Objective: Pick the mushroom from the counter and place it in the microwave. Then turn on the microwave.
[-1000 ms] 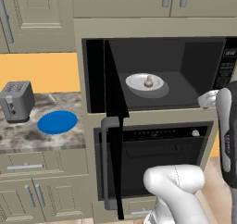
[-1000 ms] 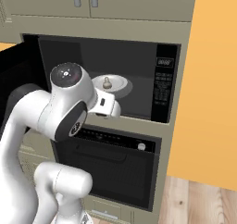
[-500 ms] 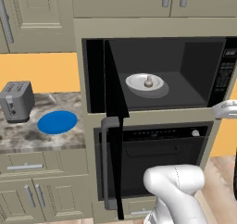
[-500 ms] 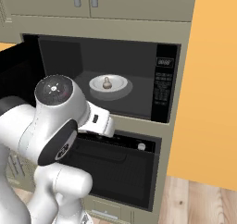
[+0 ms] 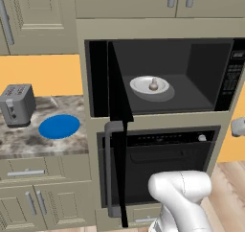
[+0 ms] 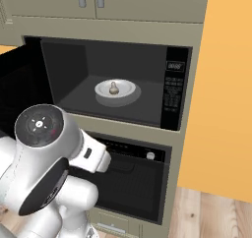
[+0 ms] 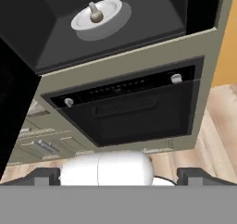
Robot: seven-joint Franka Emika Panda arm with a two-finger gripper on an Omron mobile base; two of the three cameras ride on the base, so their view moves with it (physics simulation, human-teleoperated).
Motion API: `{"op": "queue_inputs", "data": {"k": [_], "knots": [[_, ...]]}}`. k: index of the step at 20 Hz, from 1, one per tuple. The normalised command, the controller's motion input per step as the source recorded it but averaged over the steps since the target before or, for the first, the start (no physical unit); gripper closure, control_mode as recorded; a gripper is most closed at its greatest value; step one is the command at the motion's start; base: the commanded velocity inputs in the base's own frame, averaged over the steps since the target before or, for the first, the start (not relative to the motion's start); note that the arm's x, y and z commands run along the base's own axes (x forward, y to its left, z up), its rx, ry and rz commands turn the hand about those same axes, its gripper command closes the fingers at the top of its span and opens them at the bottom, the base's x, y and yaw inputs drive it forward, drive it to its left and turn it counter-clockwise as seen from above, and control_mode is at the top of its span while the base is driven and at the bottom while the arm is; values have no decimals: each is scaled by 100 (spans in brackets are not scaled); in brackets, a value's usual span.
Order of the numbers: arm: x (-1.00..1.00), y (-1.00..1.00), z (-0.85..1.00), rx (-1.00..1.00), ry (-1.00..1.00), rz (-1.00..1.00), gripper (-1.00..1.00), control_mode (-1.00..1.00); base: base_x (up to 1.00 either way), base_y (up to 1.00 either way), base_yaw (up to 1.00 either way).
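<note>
The claw (image 7: 118, 176) is spread and empty, well apart from the mushroom (image 7: 95, 13), which stands upright on the microwave (image 6: 176, 92) plate (image 6: 125, 88).

Toaster (image 5: 17, 104), blue plate (image 5: 59, 126), oven (image 5: 162, 166)

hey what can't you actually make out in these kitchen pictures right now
- Microwave keypad: button labels too small to read in the right base view; cut off by the top edge in the hand view.
- Microwave door: seen edge-on in the left base view, so its face is hidden.
- Toaster: details too small in the left base view.
- Mushroom: its underside is hidden by the white plate.
</note>
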Motion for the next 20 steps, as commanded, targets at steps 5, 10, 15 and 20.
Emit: {"op": "queue_inputs", "data": {"k": [5, 10, 15, 20], "knots": [[-49, 12, 0, 23, 0, -1, -100, -100, 0, 0, 0], [-49, 21, 0, 20, 0, -3, -100, -100, 0, 0, 0], [-40, 27, -4, 18, -3, -5, -100, -100, 0, 0, 0], [-35, 33, -6, 17, -7, -3, -100, -100, 0, 0, 0]]}}
